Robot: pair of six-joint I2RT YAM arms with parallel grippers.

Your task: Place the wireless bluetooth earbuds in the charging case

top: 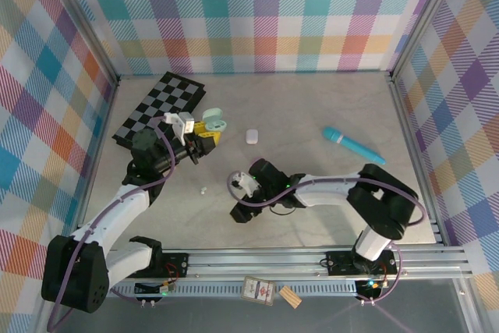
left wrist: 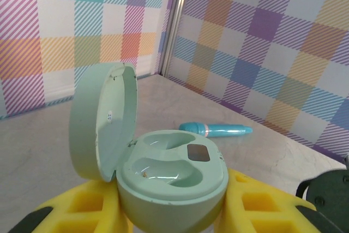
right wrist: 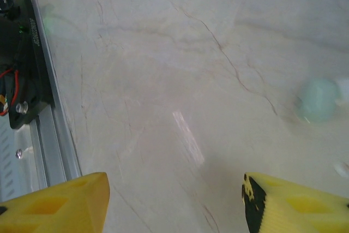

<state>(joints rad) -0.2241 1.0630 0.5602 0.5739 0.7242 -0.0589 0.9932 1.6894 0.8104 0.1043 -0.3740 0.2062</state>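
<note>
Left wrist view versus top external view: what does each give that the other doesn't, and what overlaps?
Left wrist: the inside of the pale green clamshell charging case, lid up, both glossy wells holding no earbud. Top external: a black-and-white checkerboard mat, a small white pebble-like case and a loose tiny white earbud. Shared: that green case, pinched in the left gripper, and the long turquoise pen-like stick.

charging case (left wrist: pixel 172 181): mint, lid open, upright | earbud (top: pixel 204 190): white, loose, apart from case
</note>
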